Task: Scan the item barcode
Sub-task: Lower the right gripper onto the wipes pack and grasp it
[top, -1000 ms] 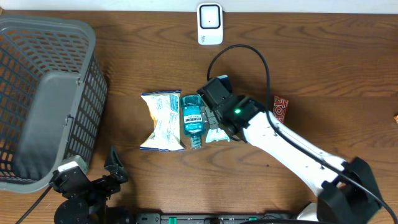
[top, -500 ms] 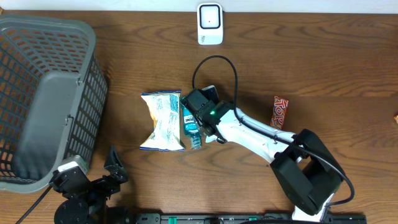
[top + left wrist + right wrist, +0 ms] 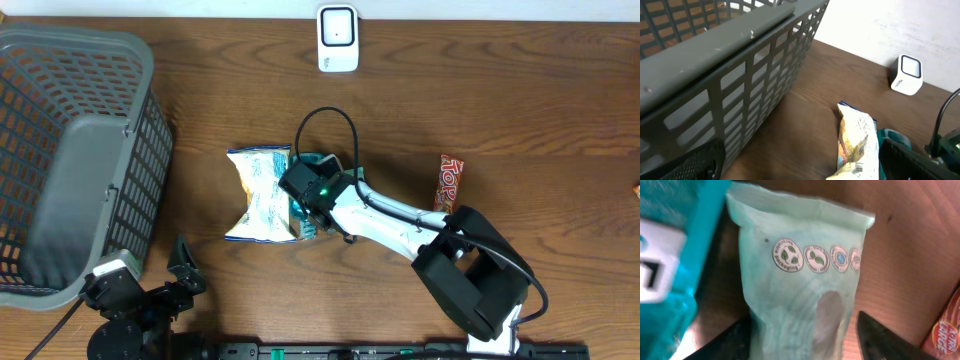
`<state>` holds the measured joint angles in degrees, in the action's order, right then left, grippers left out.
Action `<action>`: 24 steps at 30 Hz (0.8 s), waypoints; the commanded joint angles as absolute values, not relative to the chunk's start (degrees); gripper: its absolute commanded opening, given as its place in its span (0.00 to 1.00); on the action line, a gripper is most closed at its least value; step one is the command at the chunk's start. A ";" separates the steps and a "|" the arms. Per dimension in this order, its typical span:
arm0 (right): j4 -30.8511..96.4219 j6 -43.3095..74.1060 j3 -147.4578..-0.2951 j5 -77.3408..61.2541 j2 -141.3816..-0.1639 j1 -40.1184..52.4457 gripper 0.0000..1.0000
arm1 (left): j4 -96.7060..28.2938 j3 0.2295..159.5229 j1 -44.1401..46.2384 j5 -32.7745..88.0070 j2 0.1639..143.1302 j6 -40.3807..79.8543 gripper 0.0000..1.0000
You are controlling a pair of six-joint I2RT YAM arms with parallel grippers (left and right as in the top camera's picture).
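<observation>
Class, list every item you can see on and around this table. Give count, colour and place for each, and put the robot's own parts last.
basket: one, grey, left end of the table
scanner: one, white, far edge, centre
snack bag: one, white and yellow, table centre
bottle: one, teal, beside the snack bag, mostly under the right arm
pouch: one, pale green, beside the bottle
candy bar: one, red, right of the pouch
table: one, brown wood
left gripper: one, black, near edge by the basket, open
right gripper: one, black, fingers either side of the pouch, grip unclear
</observation>
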<state>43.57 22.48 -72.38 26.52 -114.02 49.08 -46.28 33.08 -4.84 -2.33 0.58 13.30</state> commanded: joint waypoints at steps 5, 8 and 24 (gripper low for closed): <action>46.72 22.68 -72.47 21.82 -115.44 46.89 0.45 | -46.28 33.08 -5.13 -3.05 0.19 13.21 0.98; 50.61 22.65 -75.33 19.59 -115.35 46.41 0.32 | -46.28 33.08 -5.13 -3.05 0.19 13.21 0.98; 67.46 -4.08 -92.31 -28.53 -115.46 32.75 0.20 | -46.28 33.08 -5.13 -3.05 0.19 13.21 0.98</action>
<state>66.63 8.34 -91.70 -8.38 -114.96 36.56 -46.30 33.08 -4.84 -2.31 0.58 13.30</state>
